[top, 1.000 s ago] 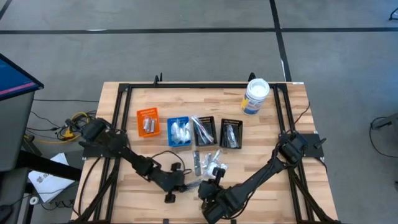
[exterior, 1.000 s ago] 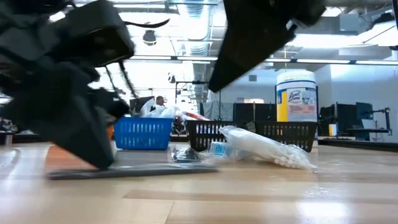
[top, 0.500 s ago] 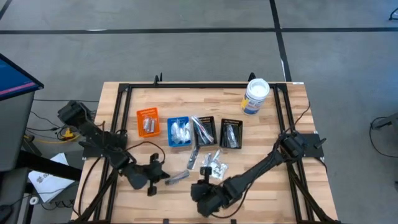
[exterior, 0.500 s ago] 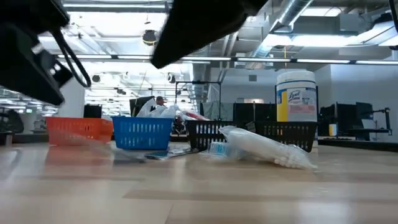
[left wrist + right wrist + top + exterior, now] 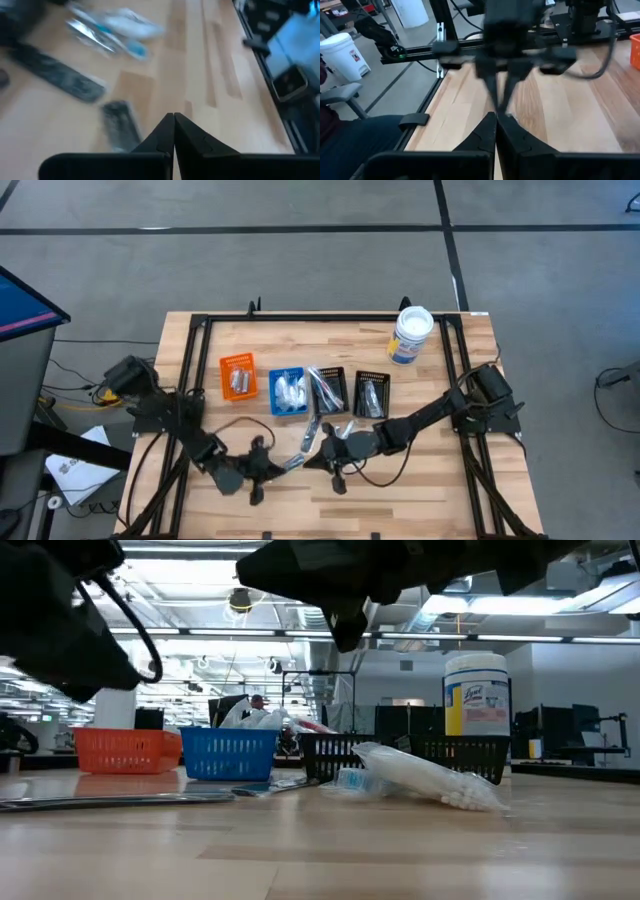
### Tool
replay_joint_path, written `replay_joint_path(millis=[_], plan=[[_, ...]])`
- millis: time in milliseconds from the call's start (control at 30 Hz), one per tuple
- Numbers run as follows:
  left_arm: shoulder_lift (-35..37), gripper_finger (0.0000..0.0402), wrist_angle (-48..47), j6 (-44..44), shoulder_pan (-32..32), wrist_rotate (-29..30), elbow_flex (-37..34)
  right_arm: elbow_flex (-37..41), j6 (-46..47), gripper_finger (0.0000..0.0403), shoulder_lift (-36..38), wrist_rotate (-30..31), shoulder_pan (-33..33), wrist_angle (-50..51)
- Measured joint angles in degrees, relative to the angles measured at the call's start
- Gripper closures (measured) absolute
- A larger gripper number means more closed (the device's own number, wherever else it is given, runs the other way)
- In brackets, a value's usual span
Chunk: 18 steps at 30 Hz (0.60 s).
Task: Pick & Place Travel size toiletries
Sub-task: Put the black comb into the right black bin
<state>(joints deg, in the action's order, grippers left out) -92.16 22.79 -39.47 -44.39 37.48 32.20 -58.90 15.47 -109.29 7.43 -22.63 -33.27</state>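
Toiletries [image 5: 340, 438] lay loose in a small heap on the table [image 5: 430, 480], just near of the bins: silvery sachets, a white crinkly packet [image 5: 425, 776] and a slim silvery strip [image 5: 296, 462] at the heap's left. More sat sorted in four small bins in a row: an orange bin [image 5: 238, 376] with silvery pieces, a blue bin [image 5: 287, 391] with white packets, and two black bins [image 5: 327, 388] [image 5: 372, 394] with slim sticks and dark pieces. A white tub [image 5: 410, 334] stood at the far right; its blue and yellow label read "Lysol" in the low view.

Left gripper [image 5: 272, 468] sat near the table's near edge, by the strip's left end, its fingers [image 5: 174, 131] pressed together on nothing. Right gripper [image 5: 322, 448] hung at the heap's left side, facing the left one, fingers [image 5: 495, 131] likewise closed and empty. Whether either touched the strip could not be told.
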Motion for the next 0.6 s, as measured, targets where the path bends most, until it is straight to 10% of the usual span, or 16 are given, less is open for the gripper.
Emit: replay_joint_path(millis=[600], plan=[[-8.3, 0.0401, -8.6, -14.9, -1.0, -14.9, 4.3, -1.0, -3.9, 0.0403, -0.7, -0.7, 2.8, 1.2]])
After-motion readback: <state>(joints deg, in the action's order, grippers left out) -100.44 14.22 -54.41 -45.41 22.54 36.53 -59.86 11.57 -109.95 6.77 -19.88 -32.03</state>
